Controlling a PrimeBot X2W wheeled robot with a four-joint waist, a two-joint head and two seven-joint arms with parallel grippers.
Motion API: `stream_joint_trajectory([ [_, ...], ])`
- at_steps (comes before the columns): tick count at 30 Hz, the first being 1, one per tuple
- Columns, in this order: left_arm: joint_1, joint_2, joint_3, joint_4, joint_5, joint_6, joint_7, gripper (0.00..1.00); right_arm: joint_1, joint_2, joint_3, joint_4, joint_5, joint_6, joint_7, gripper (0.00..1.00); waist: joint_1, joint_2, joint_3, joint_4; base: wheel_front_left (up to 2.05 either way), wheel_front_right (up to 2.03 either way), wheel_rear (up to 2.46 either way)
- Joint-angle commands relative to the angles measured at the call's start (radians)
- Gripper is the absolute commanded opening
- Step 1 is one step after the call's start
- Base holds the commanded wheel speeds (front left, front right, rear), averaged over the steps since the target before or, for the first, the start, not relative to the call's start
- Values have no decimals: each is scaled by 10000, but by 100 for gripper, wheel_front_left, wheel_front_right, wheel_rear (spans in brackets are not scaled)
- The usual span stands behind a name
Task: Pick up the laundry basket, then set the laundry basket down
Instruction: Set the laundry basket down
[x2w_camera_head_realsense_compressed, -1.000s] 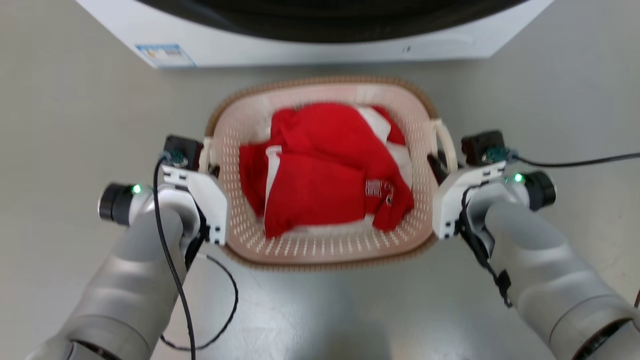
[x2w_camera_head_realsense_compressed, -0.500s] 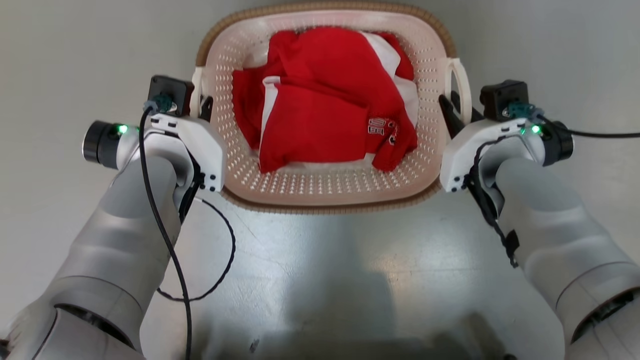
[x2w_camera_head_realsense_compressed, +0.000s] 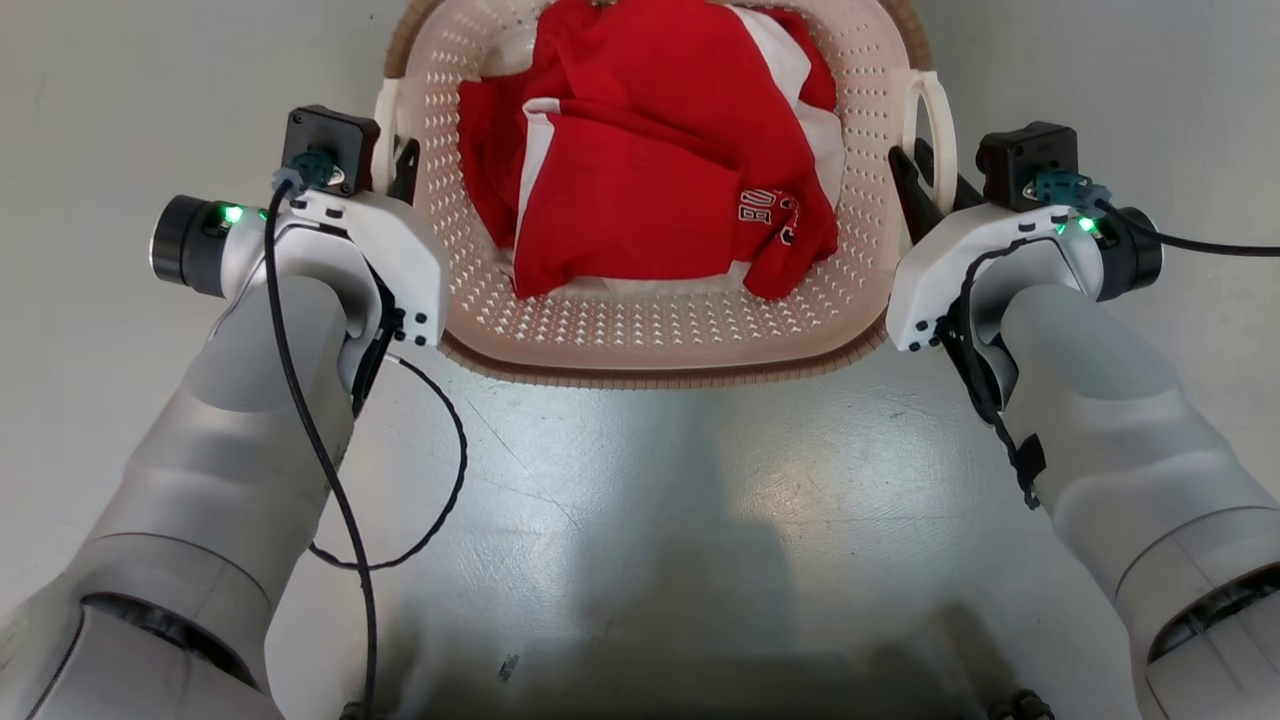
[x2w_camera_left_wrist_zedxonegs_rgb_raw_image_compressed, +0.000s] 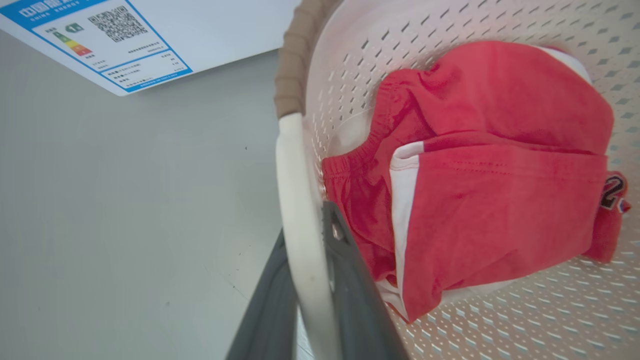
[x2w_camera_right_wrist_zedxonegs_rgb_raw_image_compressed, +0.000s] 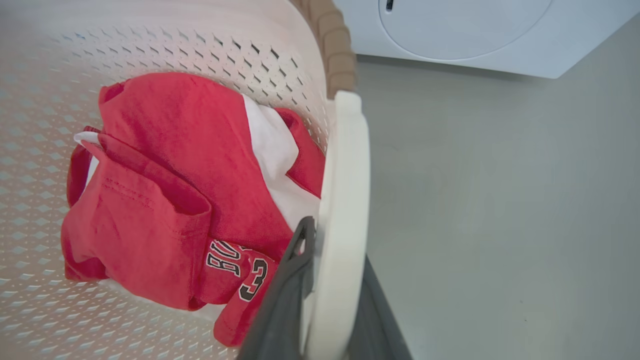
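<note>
The laundry basket (x2w_camera_head_realsense_compressed: 650, 330) is cream-white and perforated with a brown rim, and sits at the top middle of the head view holding a red and white garment (x2w_camera_head_realsense_compressed: 650, 170). My left gripper (x2w_camera_head_realsense_compressed: 402, 170) is shut on the basket's left white handle (x2w_camera_left_wrist_zedxonegs_rgb_raw_image_compressed: 299, 200), one dark finger (x2w_camera_left_wrist_zedxonegs_rgb_raw_image_compressed: 352, 285) on each side. My right gripper (x2w_camera_head_realsense_compressed: 915, 180) is shut on the right handle (x2w_camera_right_wrist_zedxonegs_rgb_raw_image_compressed: 344, 190) in the same way. The basket's far end is cut off by the frame. I cannot tell whether its base touches the floor.
A white washing machine (x2w_camera_right_wrist_zedxonegs_rgb_raw_image_compressed: 475, 30) stands just beyond the basket, with a blue energy label (x2w_camera_left_wrist_zedxonegs_rgb_raw_image_compressed: 105, 35) on its front. Grey floor (x2w_camera_head_realsense_compressed: 640, 520) lies between the basket and my base. A black cable (x2w_camera_head_realsense_compressed: 440, 500) loops under my left arm.
The head view has tilted down, so the washing machine has left that picture and the basket sits higher in it. Both grippers stay shut on the handles.
</note>
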Motion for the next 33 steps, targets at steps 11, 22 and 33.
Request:
stream_joint_trajectory([
  [11,-128,483,375,-459,343,225,-150,0,507,243,-741,-380,-1158,154,-50,0,0,0,127,15,0,0,0],
  [22,-137,401,544,-383,480,138,-150,0,708,243,-1295,-567,-1663,154,-51,0,0,0,186,40,0,0,0],
  [33,-175,325,650,-245,597,62,-150,0,833,243,-1481,-616,-1813,154,-51,0,0,0,263,13,0,0,0],
])
